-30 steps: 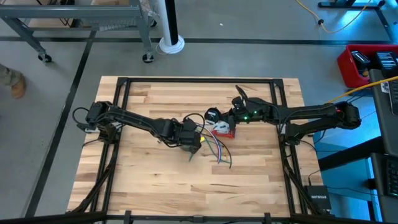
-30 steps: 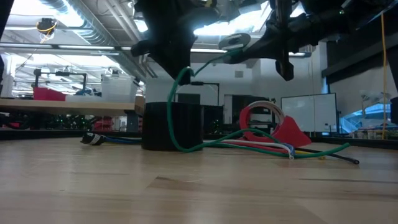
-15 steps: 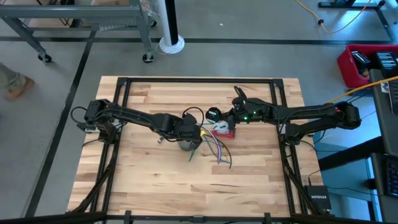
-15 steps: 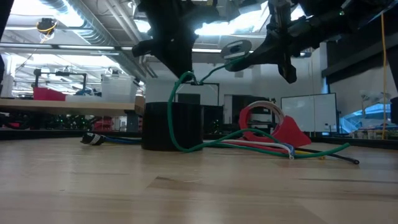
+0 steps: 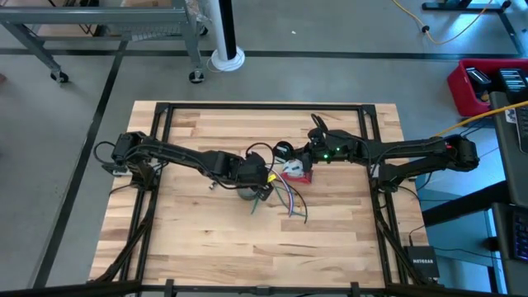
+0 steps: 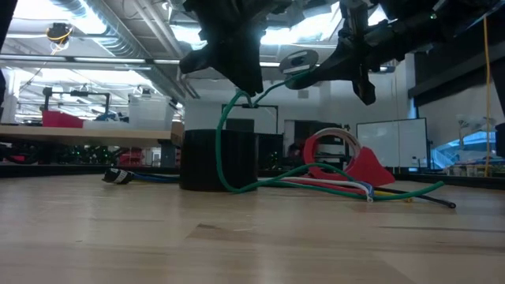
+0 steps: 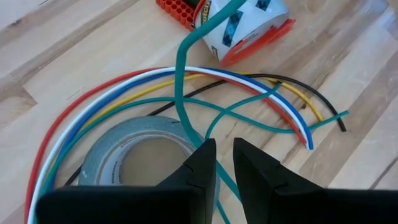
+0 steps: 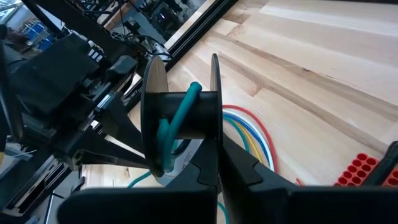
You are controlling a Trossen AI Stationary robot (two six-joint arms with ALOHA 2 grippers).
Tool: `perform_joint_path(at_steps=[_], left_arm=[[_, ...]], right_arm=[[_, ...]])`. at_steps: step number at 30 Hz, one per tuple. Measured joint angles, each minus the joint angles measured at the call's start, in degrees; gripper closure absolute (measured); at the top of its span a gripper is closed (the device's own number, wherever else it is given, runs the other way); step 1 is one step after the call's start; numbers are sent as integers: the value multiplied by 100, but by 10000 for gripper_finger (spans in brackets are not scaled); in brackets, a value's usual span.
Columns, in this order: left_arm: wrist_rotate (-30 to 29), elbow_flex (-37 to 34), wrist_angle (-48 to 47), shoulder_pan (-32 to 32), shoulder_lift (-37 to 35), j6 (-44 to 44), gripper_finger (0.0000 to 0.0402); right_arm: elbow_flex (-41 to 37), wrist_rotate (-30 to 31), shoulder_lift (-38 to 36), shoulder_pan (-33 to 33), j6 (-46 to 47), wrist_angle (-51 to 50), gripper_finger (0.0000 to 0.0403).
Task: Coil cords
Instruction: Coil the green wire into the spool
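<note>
A green cord point(image 7: 186, 93) runs by the left gripper point(image 7: 224, 163) mid-worktop; a spool point(image 8: 180, 115) is clamped by the right gripper point(image 8: 219, 167).

Table top point(image 5: 198, 239): butcher-block wood in pale strips, visible grain, smooth satin finish. Table frame point(image 5: 247, 106): black metal, matt.

Green cord point(image 7: 180, 74): smooth plastic jacket, slight sheen — the same finish shows on the other coloured cords point(image 7: 124, 93) in red, white, blue, yellow and black.

Spool point(image 8: 183, 115): dark matt core between two thin flanges, the nearer one with a dull metallic grey sheen.

Grey tape roll point(image 7: 134, 152): cloth-like duct tape, matt, faintly textured.

Tape dispenser point(image 7: 249, 28): glossy red plastic holding printed tape.

Left gripper point(image 7: 224, 171) fingers point(image 7: 199, 168) — black moulded plastic, matt, smooth.
</note>
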Motion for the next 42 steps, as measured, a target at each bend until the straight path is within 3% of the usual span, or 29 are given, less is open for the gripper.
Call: perform_joint_path(at_steps=[14,22,27,31,38,42], left_arm=[[-2,0,-29,0,0,-2,353],[-2,0,-520,0,-2,-285,353],[33,0,-253,0,-2,-65,350],[235,0,-226,0,-2,154,325],[290,0,-259,75,-2,213,245],[235,0,-80,120,-2,502,229]], right_arm=[[0,-310,0,0,2,22,400],[0,-308,-203,0,-4,15,400],[0,-304,-378,0,-46,16,400],[0,-302,-378,0,-48,-19,400],[0,-295,-378,0,-107,-79,400],[0,-287,-378,0,-148,-94,400]])
